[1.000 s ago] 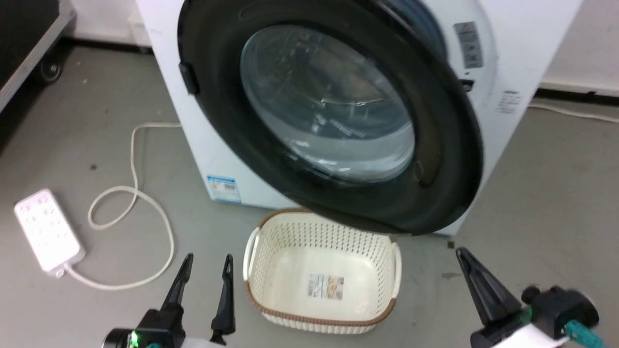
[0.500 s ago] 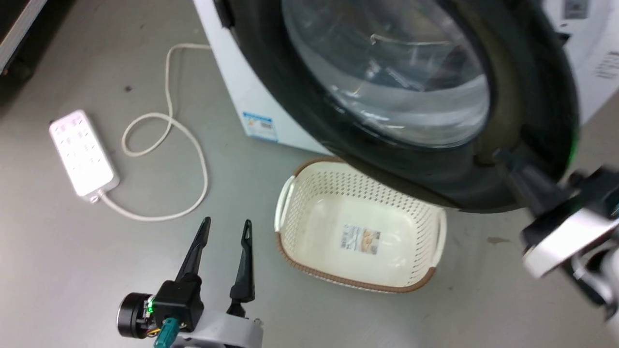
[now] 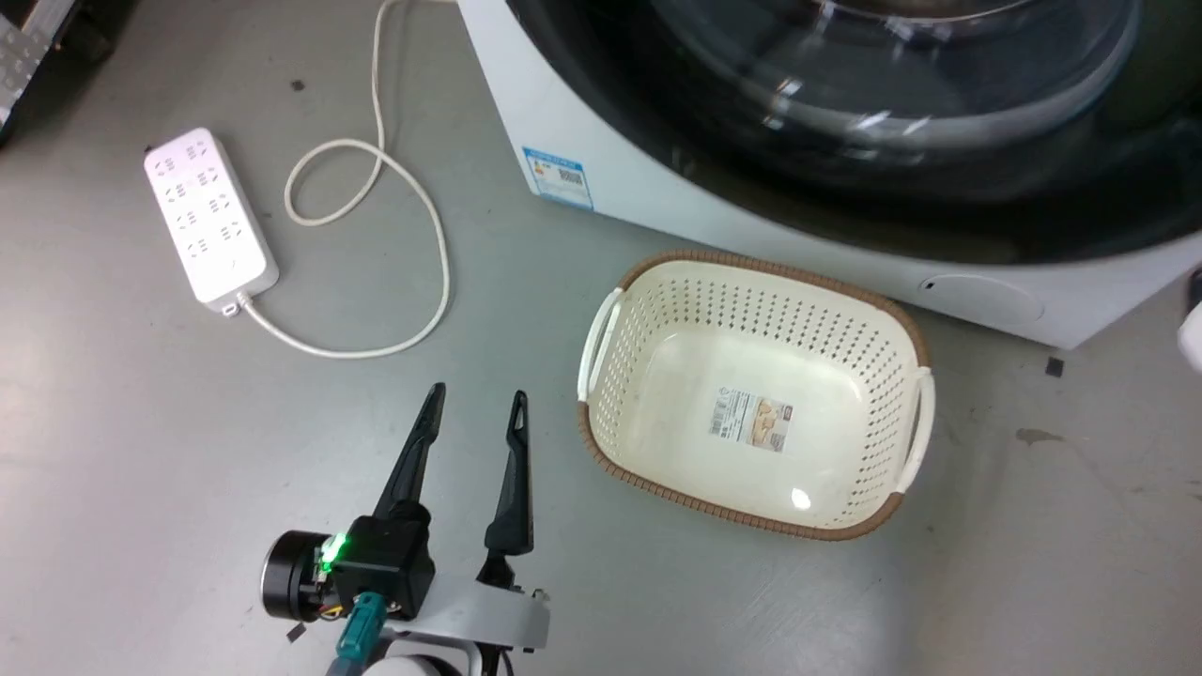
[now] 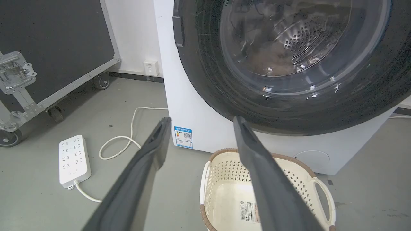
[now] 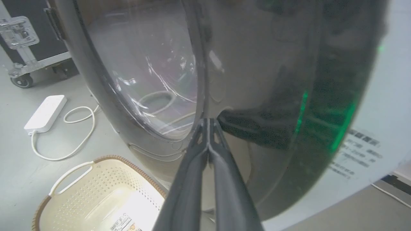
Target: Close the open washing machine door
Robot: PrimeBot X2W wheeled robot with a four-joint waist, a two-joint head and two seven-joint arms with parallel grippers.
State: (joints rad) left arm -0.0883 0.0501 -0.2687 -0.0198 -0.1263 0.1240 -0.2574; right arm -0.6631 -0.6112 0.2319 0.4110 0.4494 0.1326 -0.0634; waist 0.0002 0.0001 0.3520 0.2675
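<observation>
Floor: smooth grey concrete floor (image 3: pixel 141 422), faint scuffs, small dark stain (image 3: pixel 1033 436) at right.
Rear: white painted wall (image 4: pixel 135 32); black skirting strip (image 4: pixel 135 76) along base; small white wall box (image 4: pixel 150 67) just above skirting.
Left: large black flight case (image 4: pixel 57 41), aluminium edging, castors (image 4: pixel 102 81).
On floor: white rectangular power strip (image 3: pixel 210 220), cream cable (image 3: pixel 413 197) looped beside it; cream perforated plastic basket (image 3: pixel 732 305), brown woven rim, paper label inside, well apart from strip.

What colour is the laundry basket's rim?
Brown, woven-look trim on a cream basket; clearest in the head view.
</observation>
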